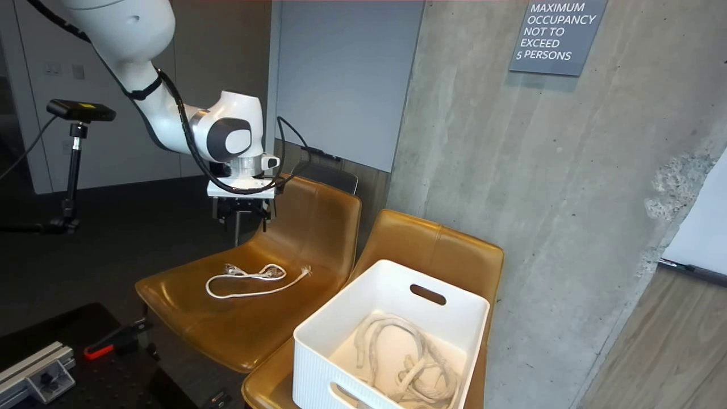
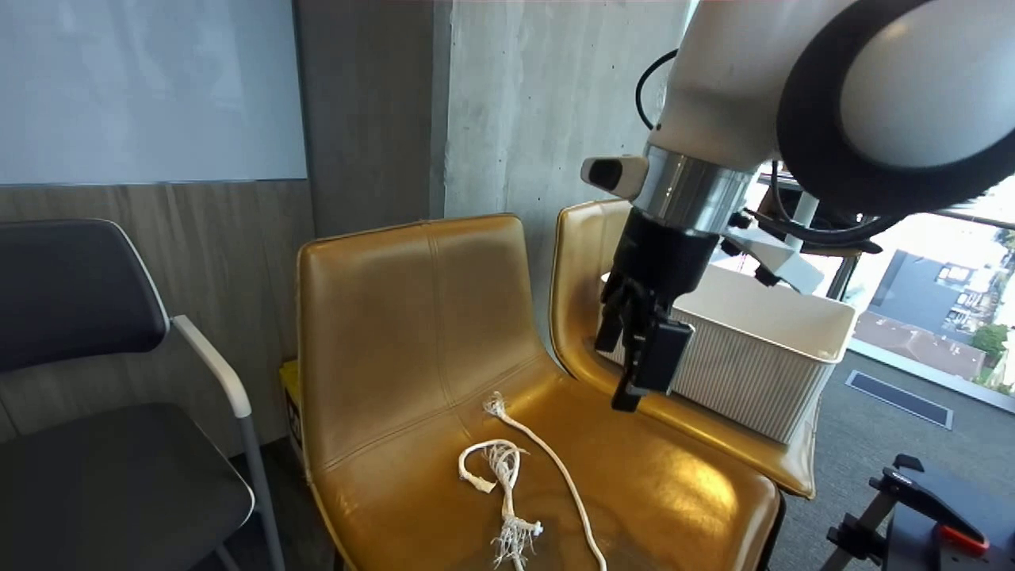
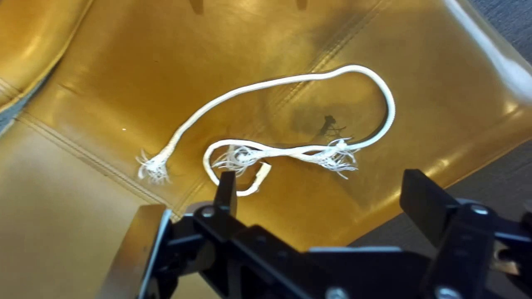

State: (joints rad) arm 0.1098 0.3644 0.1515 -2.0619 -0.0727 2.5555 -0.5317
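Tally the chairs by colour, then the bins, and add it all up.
White bin: 1
Brown chairs: 2, one with rope on it, one under the bin
Dark chair: 1
Total: 4

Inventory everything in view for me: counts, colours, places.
chairs: two, tan, side by side
armchair: one, grey, near them
rope: count unclear, white, on one tan chair
bin: one, white, on the other
bin rope: count unclear, beige, inside
sign: one, grey, concrete wall
whiteboards: at least two, white, wall-mounted
camera: one, black, on stand
table: one, black, near chairs
metal bar: one, silver, on table
window: at least one, clear, past bin
arm: one, white, above chairs
tool: one, black, open, above tan chair
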